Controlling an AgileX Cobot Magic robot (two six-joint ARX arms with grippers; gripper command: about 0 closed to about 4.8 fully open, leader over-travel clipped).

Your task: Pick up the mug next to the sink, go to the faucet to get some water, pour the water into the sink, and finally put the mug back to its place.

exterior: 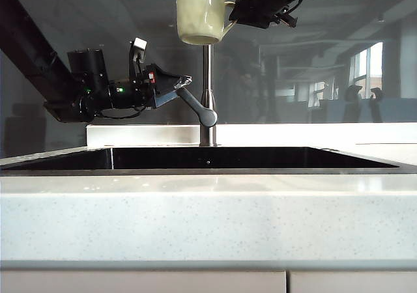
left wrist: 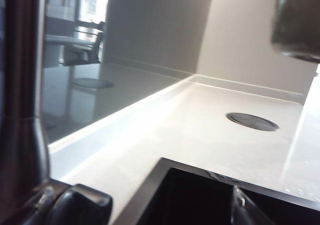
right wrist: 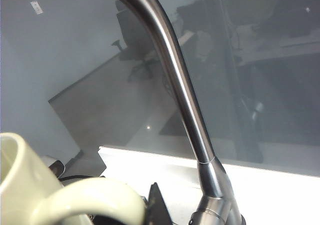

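The pale cream-green mug point(exterior: 201, 13) hangs upright high above the sink point(exterior: 208, 157), in front of the top of the faucet point(exterior: 207, 78). My right gripper point(exterior: 236, 12) is shut on its loop handle point(right wrist: 90, 195) from the right; one dark fingertip point(right wrist: 157, 205) shows beside the handle. The faucet's spout is hidden behind the mug. I see no water. My left gripper point(exterior: 181, 84) stands open at the upper end of the lever handle point(exterior: 195, 104). In the left wrist view its fingers point(left wrist: 80, 205) are wide apart, and the lever handle, counter and sink point(left wrist: 200, 200) show between them.
A pale speckled counter point(exterior: 208, 215) surrounds the basin, with a low white ledge point(exterior: 143, 135) and a glossy grey wall behind. A round dark disc point(left wrist: 251, 121) is set in the counter beyond the sink corner. The mug's underside point(left wrist: 300, 20) hangs above the left gripper.
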